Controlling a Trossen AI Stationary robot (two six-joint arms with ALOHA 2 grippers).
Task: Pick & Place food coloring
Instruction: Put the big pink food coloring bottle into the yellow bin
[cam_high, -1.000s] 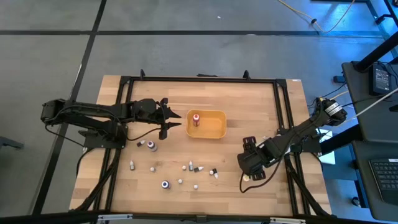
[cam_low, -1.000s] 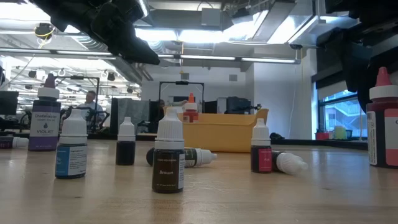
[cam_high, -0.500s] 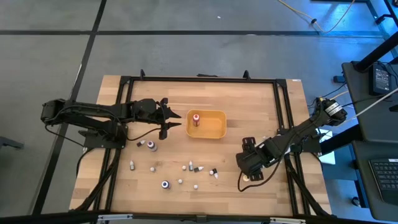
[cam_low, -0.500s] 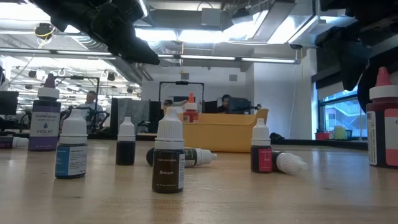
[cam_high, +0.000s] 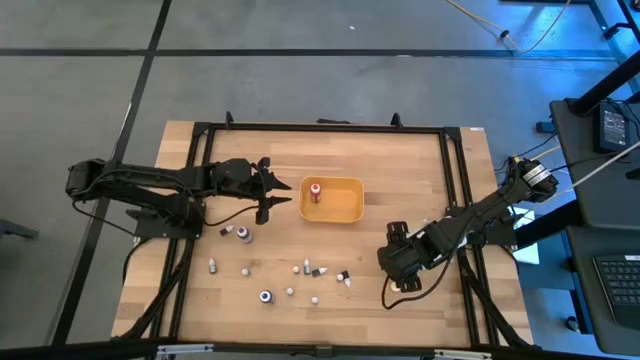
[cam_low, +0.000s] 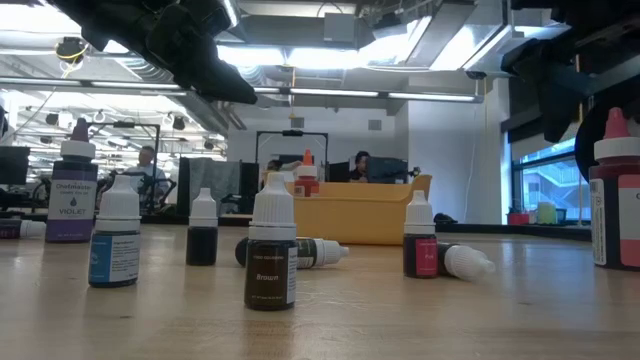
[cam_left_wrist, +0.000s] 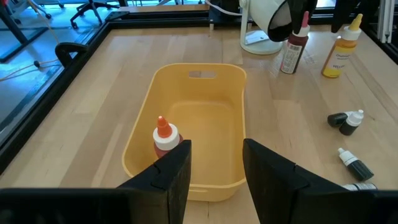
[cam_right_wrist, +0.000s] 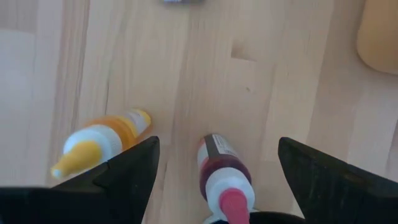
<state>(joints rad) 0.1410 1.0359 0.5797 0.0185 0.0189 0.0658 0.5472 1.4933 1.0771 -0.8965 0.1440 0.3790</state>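
Small dropper bottles (cam_high: 300, 270) of food coloring, white-capped with dark, blue and violet contents, stand or lie scattered along the counter's (cam_high: 400, 170) front edge. One orange-capped bottle (cam_left_wrist: 165, 135) stands upright in the yellow tray (cam_high: 350, 203). The left tool (cam_left_wrist: 214, 163) hangs half-open and empty beside the tray. The right tool (cam_right_wrist: 214, 180), spread wide, has crept slightly inward over a red-tipped bottle (cam_right_wrist: 222, 177).

— What sort of place is this?

— A robotics lab in an open-plan office. Two arms are fixed to a framed wooden table (cam_high: 400, 180) on grey floor.

— And beyond it?

— Exposed ceiling ducts (cam_low: 380, 25), strip lights, monitors (cam_low: 385, 168), people seated at desks (cam_low: 147, 165), and office chairs (cam_left_wrist: 93, 7).
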